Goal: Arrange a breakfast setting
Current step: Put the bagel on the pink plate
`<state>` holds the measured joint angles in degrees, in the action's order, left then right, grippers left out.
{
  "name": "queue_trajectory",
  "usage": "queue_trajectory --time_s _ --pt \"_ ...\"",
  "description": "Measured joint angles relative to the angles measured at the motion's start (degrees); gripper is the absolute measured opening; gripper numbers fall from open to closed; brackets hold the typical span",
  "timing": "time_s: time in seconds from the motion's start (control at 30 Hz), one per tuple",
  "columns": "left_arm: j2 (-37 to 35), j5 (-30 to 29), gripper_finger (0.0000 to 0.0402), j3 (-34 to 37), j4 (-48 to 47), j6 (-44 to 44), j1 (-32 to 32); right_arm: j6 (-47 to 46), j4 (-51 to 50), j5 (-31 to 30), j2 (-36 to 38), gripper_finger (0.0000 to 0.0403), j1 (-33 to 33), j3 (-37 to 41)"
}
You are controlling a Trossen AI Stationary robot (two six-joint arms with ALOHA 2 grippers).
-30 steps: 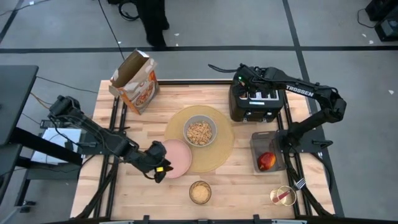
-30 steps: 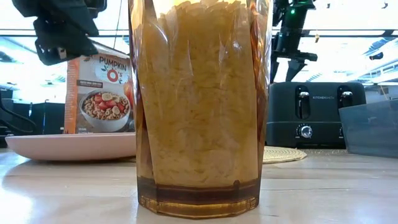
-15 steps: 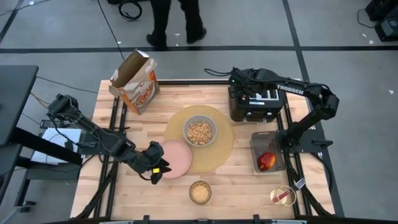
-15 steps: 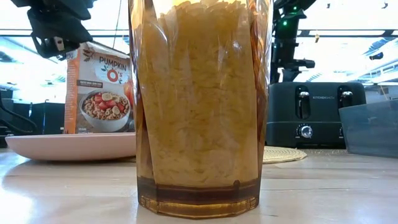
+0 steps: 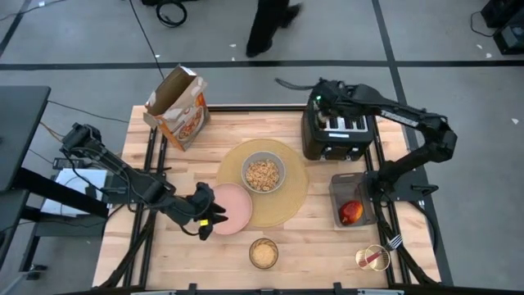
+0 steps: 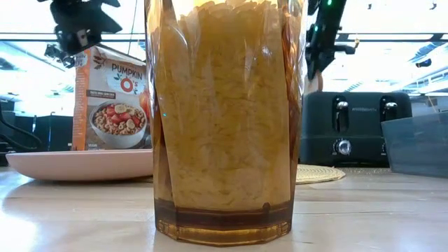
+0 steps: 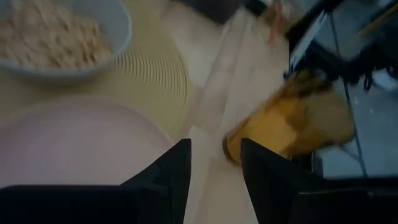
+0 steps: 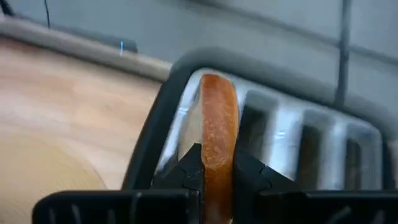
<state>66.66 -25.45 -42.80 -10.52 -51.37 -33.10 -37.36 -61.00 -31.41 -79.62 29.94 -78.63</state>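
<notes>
Two arms up. I see left gripper (image 5: 206,223) jaws released at pink plate's (image 5: 232,207) edge; cereal box (image 6: 110,98) reads "PUMPKIN"; amber glass (image 6: 222,119) blocks the low view; right gripper (image 8: 214,167) pinches toast (image 8: 217,124) over toaster (image 5: 337,135).

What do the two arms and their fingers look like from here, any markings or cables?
Both arms are dark, slender jointed links. The right arm carries white lettering along its upper link and a small green light near the wrist; the left arm shows thin dark cabling and a yellow spot by its gripper. Fingers are flat, matte black.
</notes>
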Motion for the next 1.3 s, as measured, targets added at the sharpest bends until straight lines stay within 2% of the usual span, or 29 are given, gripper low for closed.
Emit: queue_trajectory --time_s 0.13,0.27,0.4,0.53,0.67,0.8,0.9,1.03,1.2,1.3 --pt "-2.59 -2.01 0.0144 0.00 0.73 2.91 2.58 1.76 0.26 -2.92 3.22 0.0047 -0.17 -3.27" --pt "-4.94 -1.98 0.0150 0.00 0.94 4.00 7.00 3.19 0.86 -1.76 6.41 0.0046 -1.49 -4.84" --pt "-6.33 -2.15 0.0174 0.00 6.33 9.52 11.14 4.84 2.82 0.84 9.71 0.0046 -5.19 -4.96" --pt "-6.32 -2.10 0.0201 0.00 17.62 17.89 14.08 11.25 5.77 10.04 12.03 0.0045 -9.84 -4.94" --pt "-4.11 -1.89 0.0216 0.04 28.21 24.55 16.49 18.69 9.74 22.02 12.66 0.0045 -16.63 -4.94" --pt "-1.86 -1.53 0.0221 0.02 37.08 28.46 17.89 20.90 17.11 34.32 12.27 0.0045 -23.14 -4.94" --pt "0.02 1.86 0.0222 0.04 42.80 31.24 17.98 22.08 23.44 39.47 11.23 0.0045 -27.29 -4.93" --pt "1.84 3.88 0.0222 0.04 48.45 32.16 17.91 24.79 32.51 39.85 9.23 0.0045 -31.50 -4.87" --pt "3.78 6.01 0.0222 0.03 55.05 32.17 17.96 26.40 40.64 33.18 5.68 0.0045 -33.38 -4.87" --pt "3.95 6.13 0.0222 0.02 57.82 32.03 17.93 26.99 45.26 32.51 3.06 0.0045 -33.32 -4.86"
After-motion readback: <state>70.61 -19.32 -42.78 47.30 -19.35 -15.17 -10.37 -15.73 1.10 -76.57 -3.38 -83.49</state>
